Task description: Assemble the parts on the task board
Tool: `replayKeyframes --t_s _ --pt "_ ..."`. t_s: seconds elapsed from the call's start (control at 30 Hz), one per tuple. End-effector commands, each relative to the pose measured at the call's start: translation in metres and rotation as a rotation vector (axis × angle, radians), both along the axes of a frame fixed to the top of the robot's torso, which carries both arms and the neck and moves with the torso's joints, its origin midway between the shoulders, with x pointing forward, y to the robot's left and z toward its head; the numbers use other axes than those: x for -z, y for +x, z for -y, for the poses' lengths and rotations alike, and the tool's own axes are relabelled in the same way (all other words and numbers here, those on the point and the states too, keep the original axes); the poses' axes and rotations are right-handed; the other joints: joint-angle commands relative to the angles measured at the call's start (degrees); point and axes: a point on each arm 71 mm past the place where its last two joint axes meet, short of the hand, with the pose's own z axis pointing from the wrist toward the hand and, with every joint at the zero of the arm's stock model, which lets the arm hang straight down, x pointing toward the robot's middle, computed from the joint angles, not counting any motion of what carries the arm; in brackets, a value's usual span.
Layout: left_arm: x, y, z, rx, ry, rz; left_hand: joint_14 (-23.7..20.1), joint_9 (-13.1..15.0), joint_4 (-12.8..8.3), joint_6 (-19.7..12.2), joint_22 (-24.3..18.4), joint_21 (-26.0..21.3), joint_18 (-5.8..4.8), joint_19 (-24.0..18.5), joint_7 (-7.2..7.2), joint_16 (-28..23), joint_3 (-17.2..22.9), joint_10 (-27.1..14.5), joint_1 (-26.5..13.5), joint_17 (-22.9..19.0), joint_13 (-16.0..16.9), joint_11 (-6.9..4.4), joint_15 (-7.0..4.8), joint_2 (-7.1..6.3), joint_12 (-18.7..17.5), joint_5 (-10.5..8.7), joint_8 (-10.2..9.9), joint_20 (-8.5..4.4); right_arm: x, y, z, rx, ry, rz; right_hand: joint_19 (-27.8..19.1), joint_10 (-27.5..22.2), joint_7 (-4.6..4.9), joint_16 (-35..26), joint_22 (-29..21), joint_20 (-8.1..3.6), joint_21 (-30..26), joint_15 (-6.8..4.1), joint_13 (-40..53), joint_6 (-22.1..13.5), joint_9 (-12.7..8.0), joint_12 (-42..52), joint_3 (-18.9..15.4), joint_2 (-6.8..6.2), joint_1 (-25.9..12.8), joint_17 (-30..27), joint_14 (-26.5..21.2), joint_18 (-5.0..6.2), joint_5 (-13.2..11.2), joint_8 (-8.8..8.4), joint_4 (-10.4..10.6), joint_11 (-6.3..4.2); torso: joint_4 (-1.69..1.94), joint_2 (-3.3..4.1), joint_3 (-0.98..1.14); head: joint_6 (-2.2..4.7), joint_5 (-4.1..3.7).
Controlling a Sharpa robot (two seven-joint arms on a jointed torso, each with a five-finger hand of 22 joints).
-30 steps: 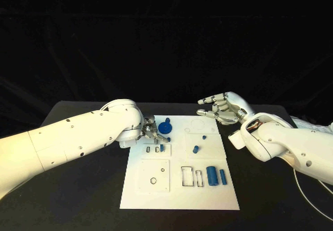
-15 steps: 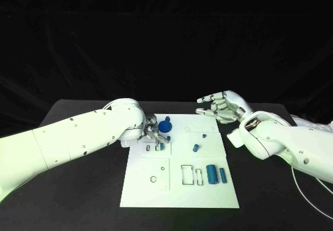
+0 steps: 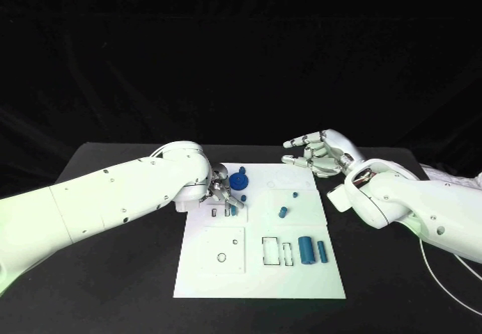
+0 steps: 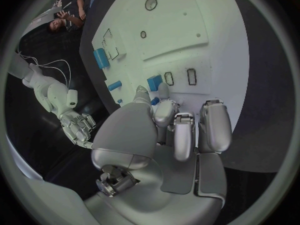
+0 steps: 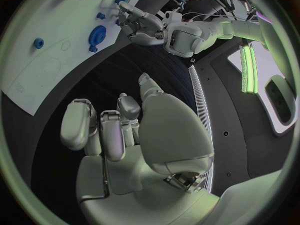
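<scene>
We see the left hand [image 3: 219, 190] low over the far left part of the board [image 3: 261, 278], its fingers [image 4: 177, 130] curled down together toward a small blue block [image 4: 154, 82]. In the left wrist view the fingertips come down just beside that block, and a bit of blue shows between them, but we cannot tell whether the hand grips the piece or only touches it. Two small slots [image 4: 180, 77], rounded rectangles outlined in dark, lie just beyond the fingertips.

The right hand [image 3: 320, 154] hangs above the table [image 3: 111, 278] at the board's far right corner, palm turned inward, fingers apart and loosely curved, holding nothing. In the right wrist view its fingers [image 5: 100, 130] curl over bare black tabletop, well apart from the board's edge.

The board is a flat white plate, matte, split into panels with cut-out outlines: circles, an oval, a tall rectangle. On it lie smooth blue parts. A round knob [image 3: 239, 182] with a small stub at its far side sits just beside the left hand. A small round peg [image 3: 294, 196] and a short slanted piece [image 3: 283, 212] lie nearer the middle right. Toward the near right, a stout cylinder [image 3: 305, 252] lies touching or almost touching a thin rod [image 3: 322, 252], both parallel and lengthwise beside the rectangular outline [image 3: 270, 252].

The hands are silver metal with pale grey pads; the arms are glossy white shells. The table is dull black.
</scene>
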Motion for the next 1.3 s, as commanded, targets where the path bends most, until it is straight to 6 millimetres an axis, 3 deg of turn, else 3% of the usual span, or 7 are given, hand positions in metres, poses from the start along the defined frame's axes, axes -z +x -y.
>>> replayKeyframes --t_s 0.03,0.67,0.9,1.0,1.1,1.2,1.3 --pt "0.0021 -0.0016 0.0025 0.02 0.017 -0.018 6.1 0.3 -0.1 -0.5 0.2 0.2 -1.2 0.3 -0.04 0.2 0.5 0.4 0.8 15.1 0.2 0.13 -0.46 0.16 0.4 -0.18 0.3 -0.09 0.0011 -0.0002 -0.0016 -0.012 -0.003 -0.011 -0.3 -0.3 0.06 -0.4 -0.1 -0.08 -0.3 -0.11 -0.1 0.4 0.1 -0.2 -0.3 0.45 0.2 4.3 3.5 0.12 0.3 0.19 -0.1 0.05 -0.01 0.02 -0.02 -0.09 -0.14" --pt "0.0054 -0.0009 0.0045 0.017 0.02 -0.023 6.1 2.1 -0.3 -1.1 0.6 0.4 -1.23 0.3 -0.27 0.2 3.6 0.6 3.3 15.1 0.6 -0.07 -0.61 0.73 0.6 -0.15 1.0 -0.2 0.0023 0.0002 -0.0029 -0.016 -0.003 -0.018 -0.4 -0.4 0.05 -0.5 -0.3 -0.09 -0.3 -0.12 -0.2 0.4 0.1 -0.4 -0.3 0.64 0.2 4.2 3.5 0.15 0.2 0.18 -0.2 0.04 0.02 0.03 0.03 -0.48 -0.23" --pt "0.005 -0.0003 0.0041 0.006 0.007 -0.017 6.1 2.9 -4.7 -3.1 0.6 0.4 -1.18 0.2 -1.0 0.2 12.7 0.0 12.8 15.1 0.3 -0.81 -1.31 2.71 -0.1 0.91 0.2 -0.84 0.0031 0.0004 -0.0031 -0.019 -0.004 -0.023 -0.4 -0.4 0.05 -0.5 -0.4 -0.1 -0.4 -0.13 -0.3 0.4 0.1 -0.5 -0.3 0.73 0.2 4.2 3.5 0.17 0.2 0.18 -0.2 0.03 0.01 0.01 0.04 -0.56 -0.28" --pt "0.0052 -0.0008 0.004 0.005 -0.002 -0.025 6.1 3.4 -5.4 -3.7 0.6 0.3 -1.16 0.0 0.0 0.2 21.1 -0.4 14.4 15.1 -0.3 -0.34 -0.77 -1.03 -1.2 5.66 -0.5 -0.77 0.0035 0.0004 -0.0033 -0.021 -0.004 -0.025 -0.4 -0.4 0.05 -0.5 -0.4 -0.1 -0.4 -0.13 -0.3 0.4 0.1 -0.5 -0.3 0.73 0.2 4.2 3.5 0.17 0.2 0.18 -0.2 0.03 0.02 0.04 0.05 -0.63 -0.36" --pt "0.0052 -0.0014 0.0038 0.001 -0.016 -0.032 6.1 4.7 -4.5 -3.7 0.6 0.2 -1.03 -0.2 0.29 0.2 32.4 -0.2 11.9 15.1 -0.7 0.06 -0.42 -6.24 -1.8 6.25 -0.4 -0.56 0.0039 0.0005 -0.0035 -0.023 -0.004 -0.027 -0.4 -0.4 0.05 -0.5 -0.4 -0.1 -0.4 -0.13 -0.3 0.4 0.1 -0.5 -0.3 0.73 0.2 4.2 3.5 0.17 0.2 0.18 -0.2 0.03 0.0 0.01 0.07 -0.7 -0.32" --pt "0.0045 -0.0018 0.0031 -0.007 -0.036 -0.031 6.1 6.0 -5.5 -3.7 0.7 0.1 -1.06 -0.2 0.13 0.2 40.5 0.1 9.5 15.1 -0.8 -0.13 -0.29 -9.7 -1.9 6.14 0.0 -0.32 0.0044 0.0007 -0.0037 -0.024 -0.004 -0.029 -0.5 -0.5 0.04 -0.5 -0.5 -0.1 -0.5 -0.13 -0.4 0.4 0.1 -0.5 -0.3 0.76 0.3 4.1 3.5 0.18 0.2 0.18 -0.2 0.03 0.03 -0.01 0.07 -0.76 -0.37" --pt "0.0034 -0.0023 0.0012 -0.022 -0.06 -0.026 6.1 6.7 -6.1 -3.7 0.8 0.1 -1.12 -0.2 0.13 0.2 43.6 0.2 8.1 15.1 -0.7 -0.02 -0.5 -10.66 -1.8 6.08 0.3 -0.14 0.0049 0.0009 -0.0038 -0.026 -0.005 -0.032 -0.5 -0.5 0.04 -0.5 -0.6 -0.11 -0.5 -0.14 -0.4 0.4 0.1 -0.5 -0.3 0.83 0.3 4.1 3.5 0.2 0.3 0.18 -0.2 0.02 0.05 0.0 0.1 -0.75 -0.25"
